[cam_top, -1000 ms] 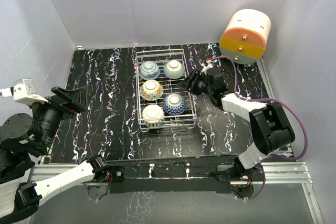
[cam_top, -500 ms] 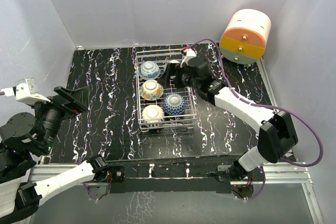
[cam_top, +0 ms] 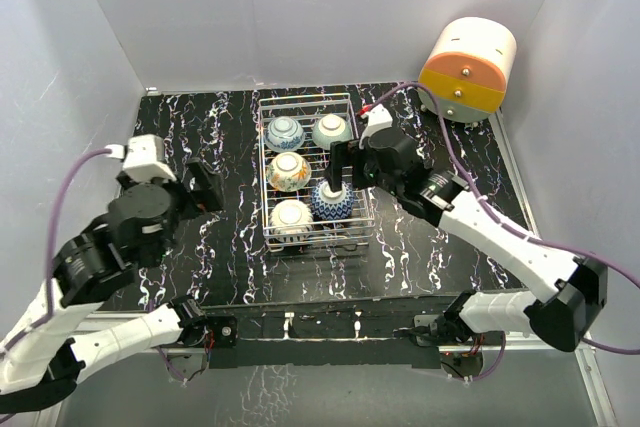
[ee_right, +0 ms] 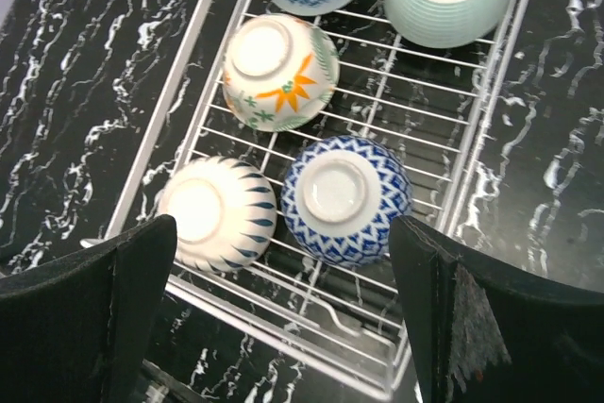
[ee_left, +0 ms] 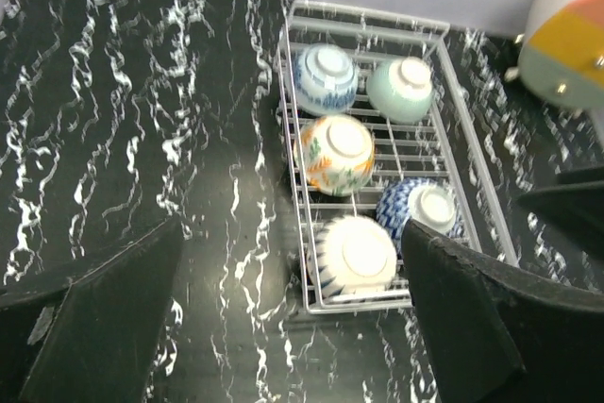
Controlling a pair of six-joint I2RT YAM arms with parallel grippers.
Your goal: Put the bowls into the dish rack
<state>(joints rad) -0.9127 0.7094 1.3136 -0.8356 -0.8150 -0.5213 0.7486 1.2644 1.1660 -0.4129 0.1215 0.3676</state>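
The wire dish rack [cam_top: 305, 99] holds the bowls, all upside down: blue-white [cam_top: 285, 133], mint [cam_top: 331, 131], orange-leafed [cam_top: 289, 171], blue zigzag [cam_top: 331, 199] and cream with blue streaks [cam_top: 292, 217]. My right gripper [cam_top: 345, 169] hovers open over the rack's right side; in its wrist view the gripper [ee_right: 283, 327] frames the zigzag bowl [ee_right: 344, 197] and the cream bowl [ee_right: 217, 211] without touching them. My left gripper [cam_top: 195, 197] is open above the table left of the rack. Its wrist view shows the gripper [ee_left: 293, 327] empty, with the cream bowl [ee_left: 353, 257] and rack rim [ee_left: 293, 186] beyond.
A cream-and-orange drawer unit [cam_top: 468, 69] stands at the back right corner, seen also as the drawer unit [ee_left: 571, 35] in the left wrist view. White walls enclose the black marbled table [cam_top: 210, 137] on three sides. A purple cable trails from each arm.
My right arm rose higher over the rack's right side and its jaws opened wide. My left arm came in from the far left toward the rack, opening a little more.
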